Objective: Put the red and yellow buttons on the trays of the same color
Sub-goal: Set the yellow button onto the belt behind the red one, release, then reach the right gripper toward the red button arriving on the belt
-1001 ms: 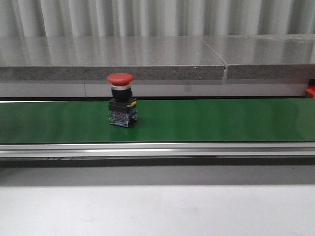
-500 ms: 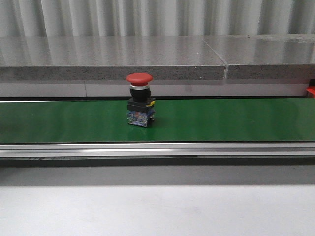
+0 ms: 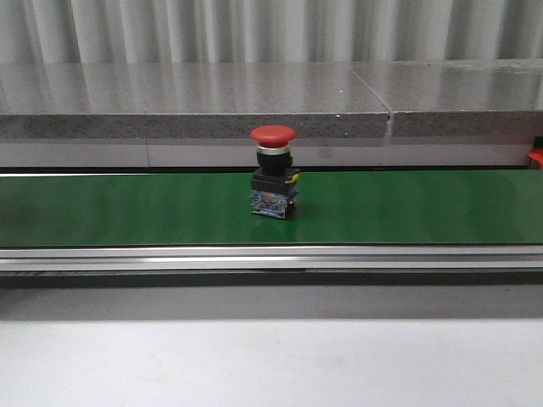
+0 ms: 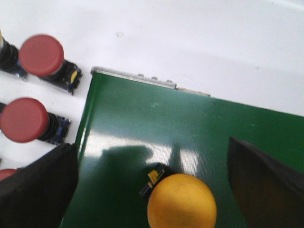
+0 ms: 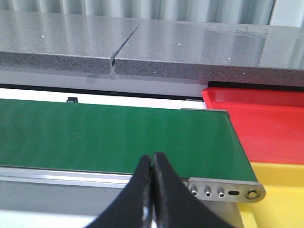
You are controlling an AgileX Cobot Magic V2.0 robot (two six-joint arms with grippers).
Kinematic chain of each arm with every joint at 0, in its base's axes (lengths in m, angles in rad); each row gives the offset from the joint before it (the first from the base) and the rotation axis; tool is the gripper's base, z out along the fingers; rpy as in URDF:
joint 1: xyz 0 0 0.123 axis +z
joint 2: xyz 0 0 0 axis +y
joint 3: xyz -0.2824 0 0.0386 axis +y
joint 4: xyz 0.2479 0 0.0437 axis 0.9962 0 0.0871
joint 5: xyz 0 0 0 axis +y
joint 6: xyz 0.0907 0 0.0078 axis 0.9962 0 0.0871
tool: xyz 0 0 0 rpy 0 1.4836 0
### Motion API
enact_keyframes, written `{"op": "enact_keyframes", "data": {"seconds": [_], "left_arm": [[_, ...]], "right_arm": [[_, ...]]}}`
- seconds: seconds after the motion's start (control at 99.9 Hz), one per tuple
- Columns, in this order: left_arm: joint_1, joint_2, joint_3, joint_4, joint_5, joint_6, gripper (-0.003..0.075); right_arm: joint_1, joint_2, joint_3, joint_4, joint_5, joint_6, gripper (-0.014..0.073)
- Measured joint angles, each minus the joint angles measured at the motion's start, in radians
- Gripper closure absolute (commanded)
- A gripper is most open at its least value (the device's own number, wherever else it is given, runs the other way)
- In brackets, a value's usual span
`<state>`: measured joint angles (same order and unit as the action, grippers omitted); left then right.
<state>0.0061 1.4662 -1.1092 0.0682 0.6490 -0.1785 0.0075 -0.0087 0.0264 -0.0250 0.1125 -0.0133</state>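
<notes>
Front view: 1 red button [image 3: 273, 172] stands upright on the green conveyor belt [image 3: 424, 208], near mid-belt. It has a red mushroom cap, a silver collar, a black body with a yellow tab, and a translucent blue contact block at the base.

Left wrist view: 3 more red-capped buttons lie on the white surface [image 4: 190, 42] beside the belt end — an upper one [image 4: 42, 55], a middle one [image 4: 23, 119], and a third [image 4: 5, 174] mostly hidden behind a gripper finger. 1 yellow button [image 4: 181, 200] sits on the belt between the 2 fingers of the left gripper [image 4: 152, 190], whose jaws stand wide apart, not touching it.

Right wrist view: 1 red tray [image 5: 266, 128] and 1 yellow tray [image 5: 280, 190] sit past the belt end, the red one farther back. The right gripper [image 5: 153, 164] holds nothing — its 2 fingertips are pressed together.
</notes>
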Motion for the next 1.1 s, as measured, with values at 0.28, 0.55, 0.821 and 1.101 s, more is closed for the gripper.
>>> {"op": "enact_keyframes", "data": {"seconds": [0.28, 0.55, 0.821, 1.101], "left_arm": [[-0.090, -0.230, 0.020, 0.006, -0.026, 0.040, 0.0102], [-0.158, -0.586, 0.224, 0.006, -0.136, 0.042, 0.0102], [-0.158, -0.909, 0.465, 0.008, -0.149, 0.042, 0.0164], [-0.158, -1.100, 0.602, 0.008, -0.149, 0.042, 0.0671]], "right_arm": [[0.000, 0.000, 0.000, 0.000, 0.000, 0.000, 0.0662], [0.000, 0.000, 0.000, 0.000, 0.000, 0.000, 0.0662], [0.000, 0.000, 0.000, 0.000, 0.000, 0.000, 0.0662], [0.000, 0.000, 0.000, 0.000, -0.012, 0.000, 0.0662]]}}
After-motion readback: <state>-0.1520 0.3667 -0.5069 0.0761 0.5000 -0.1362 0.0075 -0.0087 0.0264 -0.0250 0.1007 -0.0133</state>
